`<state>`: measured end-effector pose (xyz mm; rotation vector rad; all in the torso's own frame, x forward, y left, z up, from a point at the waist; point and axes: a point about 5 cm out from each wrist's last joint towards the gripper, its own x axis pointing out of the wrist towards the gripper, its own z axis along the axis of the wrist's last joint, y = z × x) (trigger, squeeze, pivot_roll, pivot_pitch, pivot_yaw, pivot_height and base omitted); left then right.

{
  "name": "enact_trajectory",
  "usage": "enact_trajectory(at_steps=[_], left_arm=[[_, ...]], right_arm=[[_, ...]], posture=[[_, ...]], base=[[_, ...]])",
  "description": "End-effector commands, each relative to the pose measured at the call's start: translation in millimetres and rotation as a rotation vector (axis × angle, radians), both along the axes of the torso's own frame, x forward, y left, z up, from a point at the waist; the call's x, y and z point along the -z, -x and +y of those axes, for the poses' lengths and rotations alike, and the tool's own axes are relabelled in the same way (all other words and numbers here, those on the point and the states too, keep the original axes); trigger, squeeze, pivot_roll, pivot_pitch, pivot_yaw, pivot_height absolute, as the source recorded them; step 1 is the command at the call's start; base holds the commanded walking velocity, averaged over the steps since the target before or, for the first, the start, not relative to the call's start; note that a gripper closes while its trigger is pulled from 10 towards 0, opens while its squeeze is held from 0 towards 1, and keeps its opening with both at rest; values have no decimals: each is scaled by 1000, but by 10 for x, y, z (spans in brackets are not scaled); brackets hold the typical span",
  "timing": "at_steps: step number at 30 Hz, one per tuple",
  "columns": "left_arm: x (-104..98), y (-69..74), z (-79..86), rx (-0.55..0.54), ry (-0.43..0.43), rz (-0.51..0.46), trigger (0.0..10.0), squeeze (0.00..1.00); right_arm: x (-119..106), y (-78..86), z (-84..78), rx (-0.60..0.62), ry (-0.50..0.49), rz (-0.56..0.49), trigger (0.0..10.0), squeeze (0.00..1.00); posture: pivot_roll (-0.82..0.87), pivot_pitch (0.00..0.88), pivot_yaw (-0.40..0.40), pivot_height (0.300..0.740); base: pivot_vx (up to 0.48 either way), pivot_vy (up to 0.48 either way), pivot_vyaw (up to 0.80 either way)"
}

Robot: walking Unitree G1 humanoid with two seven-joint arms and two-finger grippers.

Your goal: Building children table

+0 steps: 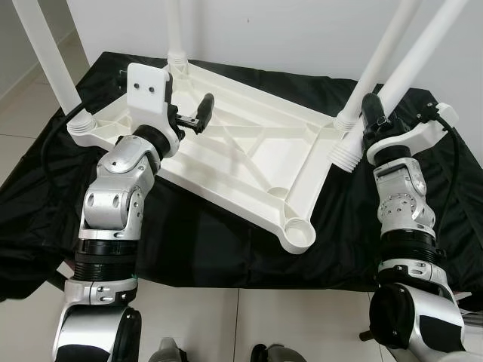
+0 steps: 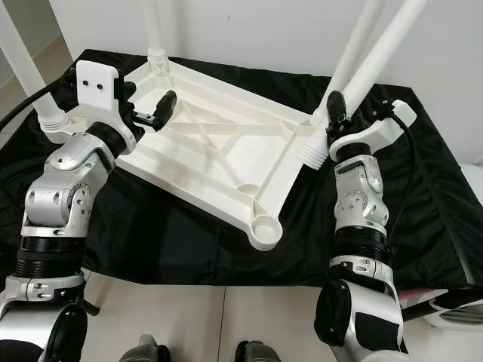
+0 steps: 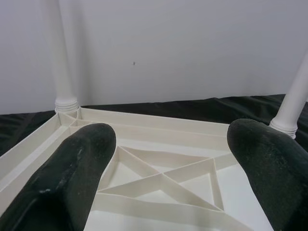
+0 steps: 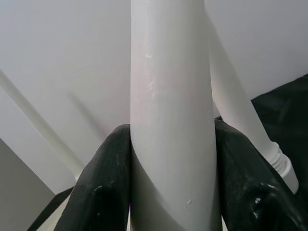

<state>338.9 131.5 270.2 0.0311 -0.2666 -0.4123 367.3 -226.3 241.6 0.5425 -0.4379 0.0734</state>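
Black cloth (image 1: 226, 249) under upturned table (image 1: 249, 162), right end effector (image 1: 371, 113) clamping loose leg (image 1: 392, 83), left end effector (image 1: 198, 115) apparently spread.

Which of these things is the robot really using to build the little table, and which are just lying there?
In use:
- upside-down white tabletop
- loose table leg, held by the right gripper
- three legs already fitted, such as the near left one
- empty corner socket
- left gripper, open above the tabletop

Just there:
- black cloth
- tiled floor
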Motion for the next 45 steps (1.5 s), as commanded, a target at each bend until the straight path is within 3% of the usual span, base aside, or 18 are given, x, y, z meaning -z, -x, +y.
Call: enact_trajectory(at_steps=[1, 10, 15, 18, 26, 30, 37, 41, 45], left_arm=[[-13, 41, -29, 46, 3, -20, 10000, 0], [-11, 80, -69, 122, 23, -27, 10000, 0], [39, 116, -129, 176, 41, -4, 10000, 0], [117, 200, -274, 272, 20, 5, 10000, 0], [191, 332, -473, 408, -19, 20, 10000, 0], [198, 372, -498, 451, -56, 17, 10000, 0], [119, 520, -542, 636, -101, 1, 10000, 0], [41, 642, -573, 764, -56, -3, 10000, 0], [13, 673, -581, 793, -37, -5, 10000, 0]], right_arm=[[-53, 40, -14, 1, -8, -57, 10000, 0], [-106, 77, 76, -47, 40, -133, 10000, 0], [-126, 120, 243, -137, 145, -187, 10000, 0], [-94, 148, 413, -236, 221, -208, 10000, 0], [-37, 180, 559, -366, 276, -214, 10000, 0], [-24, 201, 588, -414, 294, -223, 10000, 0], [21, 235, 637, -551, 373, -225, 10000, 0], [84, 266, 688, -633, 416, -211, 10000, 0], [100, 284, 707, -658, 431, -210, 10000, 0]], posture=[[-6, 8, -65, 740], [0, 0, -71, 740], [5, 0, -82, 740], [11, 0, -95, 740], [20, 0, -104, 740], [23, 0, -106, 740], [32, 0, -111, 740], [37, 0, -116, 740], [40, 0, -118, 740]], base=[[0, 0, 0], [0, 0, 0], [0, 0, 0], [0, 0, 0], [0, 0, 0], [0, 0, 0], [0, 0, 0], [0, 0, 0], [0, 0, 0]])
